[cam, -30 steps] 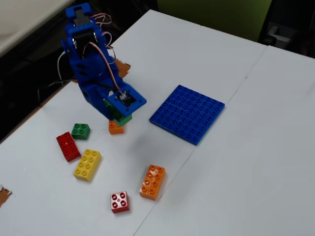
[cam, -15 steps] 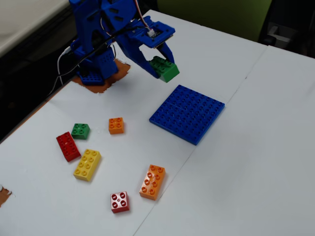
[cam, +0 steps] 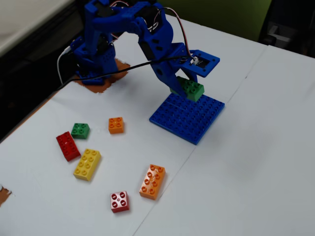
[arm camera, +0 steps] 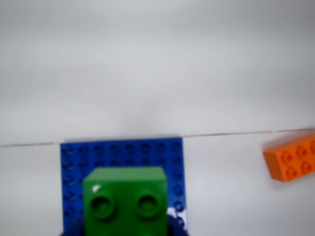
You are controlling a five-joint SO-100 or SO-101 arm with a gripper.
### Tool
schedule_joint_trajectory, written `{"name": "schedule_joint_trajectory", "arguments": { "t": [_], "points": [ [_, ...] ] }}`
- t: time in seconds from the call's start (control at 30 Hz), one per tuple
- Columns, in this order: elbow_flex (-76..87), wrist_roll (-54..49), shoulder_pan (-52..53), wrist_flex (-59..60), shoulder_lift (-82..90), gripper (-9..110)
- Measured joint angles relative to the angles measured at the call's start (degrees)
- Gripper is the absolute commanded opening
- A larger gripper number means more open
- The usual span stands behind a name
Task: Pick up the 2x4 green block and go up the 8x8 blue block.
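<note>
Our claw is closed on the green brick, holding it well above the near-arm edge of the blue baseplate; brick and plate do not touch yet.

We judge the brick light, rigid and smooth-sided, so a firm squeeze across its narrow width, as here, should keep it from slipping or twisting. The studs will need squaring with the plate beneath the claw before pressing down.

In the wrist view the green brick fills the lower frame and shows only two studs, the rest cut off; the fingers themselves are out of sight, and the picture is soft. The baseplate lies directly beyond the claw, partly covered.

Well away to the claw's side sit an orange brick, a yellow brick and smaller pieces.
</note>
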Motion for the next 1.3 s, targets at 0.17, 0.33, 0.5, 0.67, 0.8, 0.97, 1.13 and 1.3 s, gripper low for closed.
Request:
{"name": "schedule_joint_trajectory", "arguments": {
  "t": [0.17,0.33,0.5,0.67,0.8,0.97,1.13,1.3],
  "points": [
    [1.23,-3.25,0.0,-0.53,-0.7,7],
    [7.29,-5.01,-0.79,-3.52,-0.79,7],
    [8.35,-5.1,-1.41,-4.48,-0.7,7],
    [8.53,-5.8,-2.02,-4.57,-0.7,7],
    [8.53,-5.89,-2.11,-4.57,-0.79,7],
    [8.53,-5.89,-2.11,-4.31,-0.79,7],
    [8.53,-5.98,-2.11,-3.78,-0.62,7],
    [8.53,-6.06,-2.11,-3.6,-0.62,7]
  ]
}}
